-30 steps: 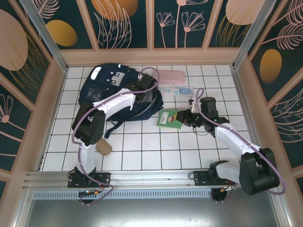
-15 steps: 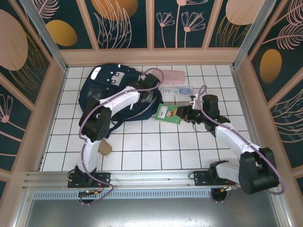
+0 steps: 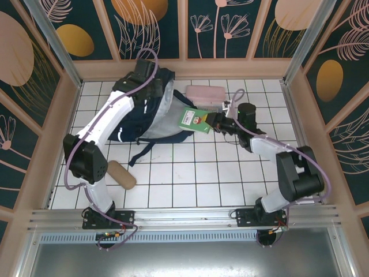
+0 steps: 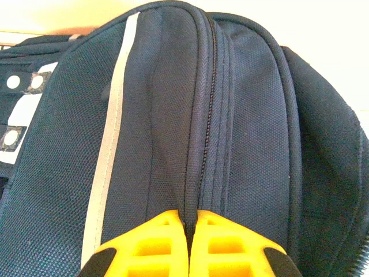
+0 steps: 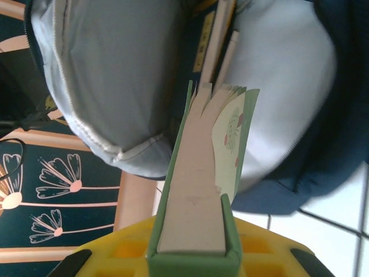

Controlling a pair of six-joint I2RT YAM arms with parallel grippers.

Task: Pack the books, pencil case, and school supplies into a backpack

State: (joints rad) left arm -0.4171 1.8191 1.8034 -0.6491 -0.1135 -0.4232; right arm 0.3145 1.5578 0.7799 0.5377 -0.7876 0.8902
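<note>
1. Since a second ago the left claw (image 3: pixel 151 86) has swung from the 3 o'clock side of the backpack (image 3: pixel 130 115) to its 12 o'clock edge. The bag now stands hauled open, its pale grey lining (image 3: pixel 167 115) facing 3 o'clock.
2. Over the same second the green book (image 3: pixel 195 118) has risen off the table (image 3: pixel 173 179) and travelled toward 11 o'clock. It now sits at the bag's open mouth.
3. From the left wrist, the left claw (image 4: pixel 189 236) is fully closed, its yellow fingers (image 4: pixel 144 245) pinching a fold of the backpack (image 4: pixel 259 144) right along the zip seam.
4. The right claw (image 3: pixel 210 122) is clamped on the green book at its 3 o'clock edge, the cover tilted up toward the camera.
5. From the right wrist, the right claw (image 5: pixel 193 254) grips the green book (image 5: pixel 199 190) by its spine end. The pages fan slightly at the free end, which points into the opening.
6. Inside the backpack (image 5: pixel 300 167), past the grey lining (image 5: pixel 115 75), edges of other books (image 5: pixel 216 43) stand upright. Which ones they are is hard to tell from this angle.
7. A pink pencil case (image 3: pixel 204 93) lies on the table at 12 o'clock of the green book, just beside the bag's mouth.
8. A tan roll (image 3: pixel 121 175) lies at 6 o'clock of the backpack, well apart from both claws.
</note>
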